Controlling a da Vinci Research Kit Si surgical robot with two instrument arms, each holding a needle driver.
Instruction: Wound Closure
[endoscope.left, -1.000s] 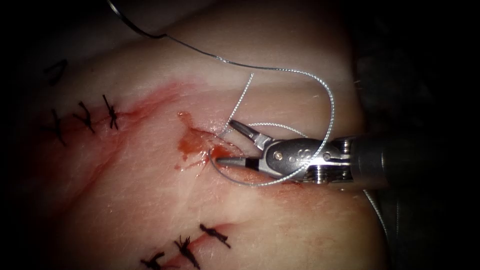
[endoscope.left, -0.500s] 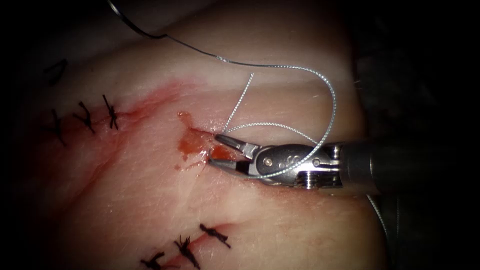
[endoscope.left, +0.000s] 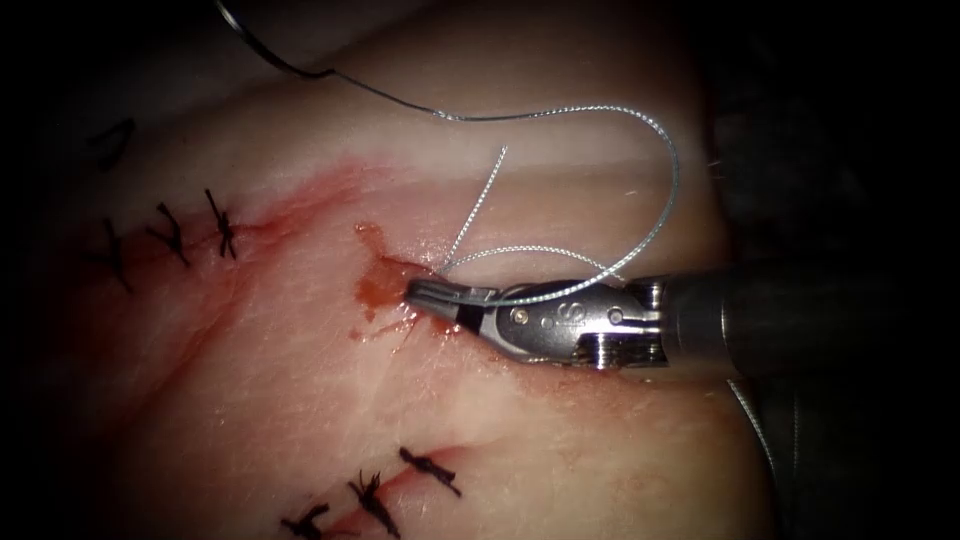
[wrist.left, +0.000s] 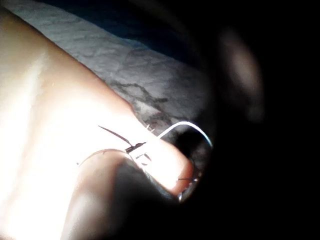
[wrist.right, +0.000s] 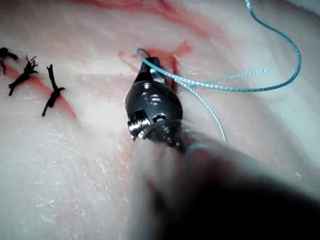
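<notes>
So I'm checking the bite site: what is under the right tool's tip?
The right tool rests on the tissue at the cut, over red fluid. Thread lies across its top. The tool's tip covers whatever it grips, and the cut's edge directly beneath.

We see no walls, floor or windows. In the endoscope view the light falls strongest at the middle and fades to black towards every edge. Past the right edge of the tissue (endoscope.left: 300, 400) lies a dark surface (endoscope.left: 850, 150) that we cannot make out further. In the left wrist view a pale grey cloth (wrist.left: 150, 65) with darker mottled marks lies under the tissue, and a dark blue band (wrist.left: 125, 25) borders it on the far side. Beyond that, we see only darkness.
</notes>
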